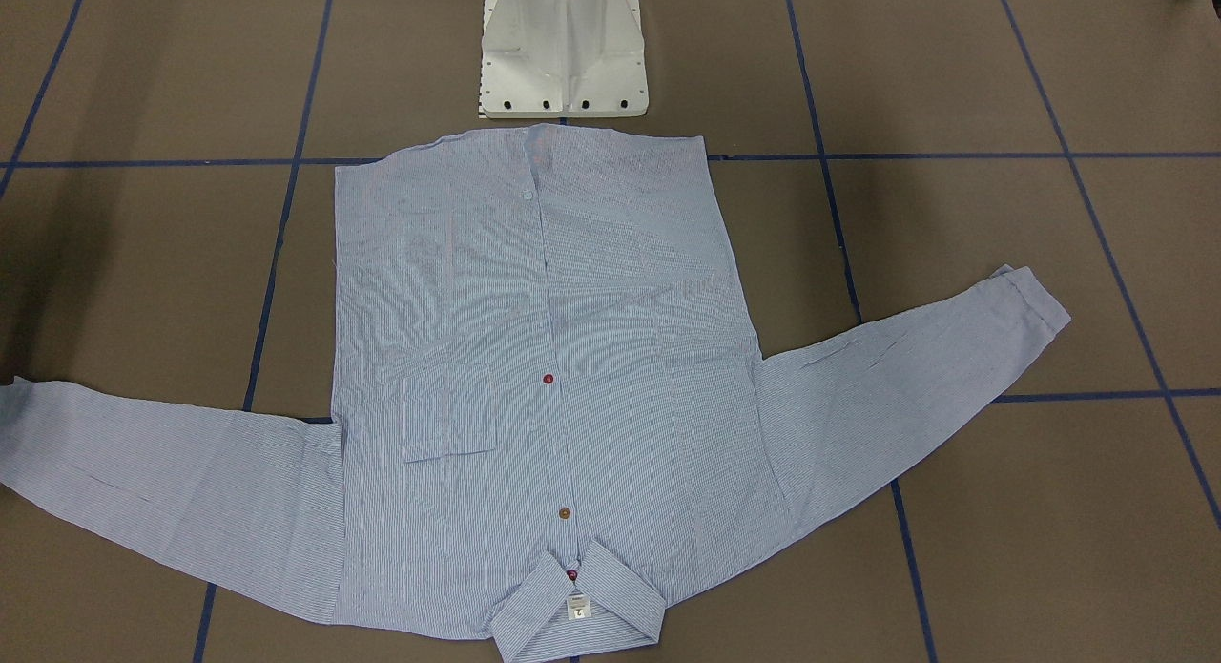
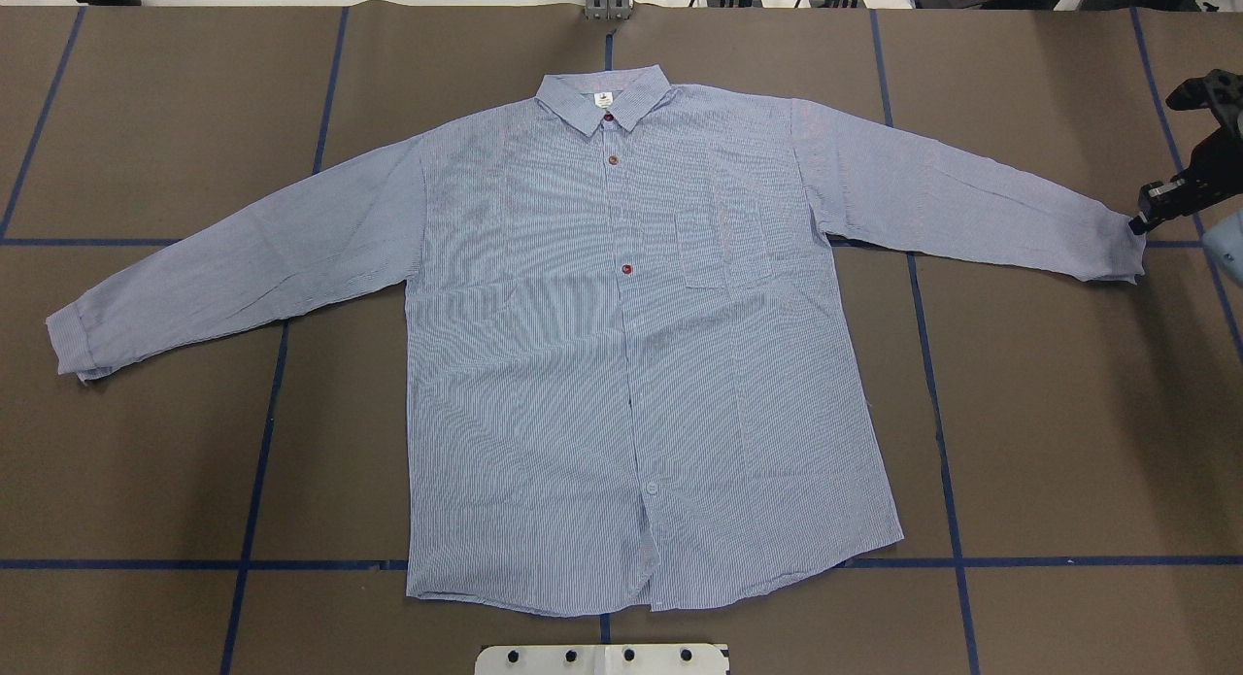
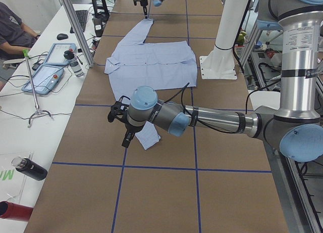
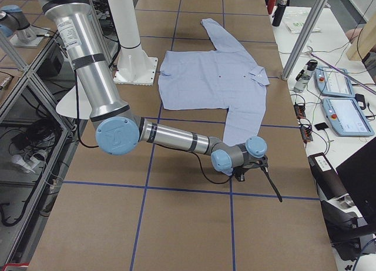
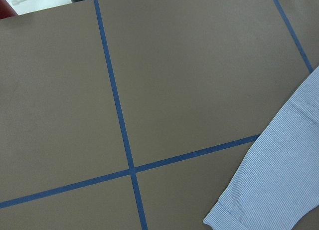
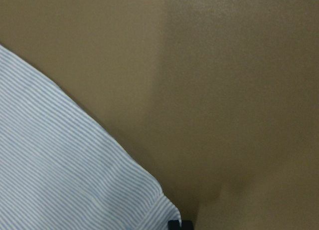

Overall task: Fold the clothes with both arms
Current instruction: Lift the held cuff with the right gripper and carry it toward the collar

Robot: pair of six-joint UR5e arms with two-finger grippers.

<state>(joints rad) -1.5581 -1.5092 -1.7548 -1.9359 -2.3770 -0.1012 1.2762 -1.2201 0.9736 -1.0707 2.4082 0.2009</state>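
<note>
The shirt [image 4: 211,77] lies flat on the brown table [image 4: 176,224], 1 sleeve stretched toward the camera. The right arm [image 4: 176,140] reaches low across the table, and the right gripper [image 4: 241,176] sits at that sleeve's cuff; its grip is hidden.

shirt [image 2: 544,384]: we note light blue with fine white stripes
buttons [image 2: 626,268], down from the collar [image 2: 568,96]: red, brown, red, then pale
neck label [image 2: 602,99], inside the collar: white
table [image 2: 1068,413]: we record brown, blue tape grid
</note>
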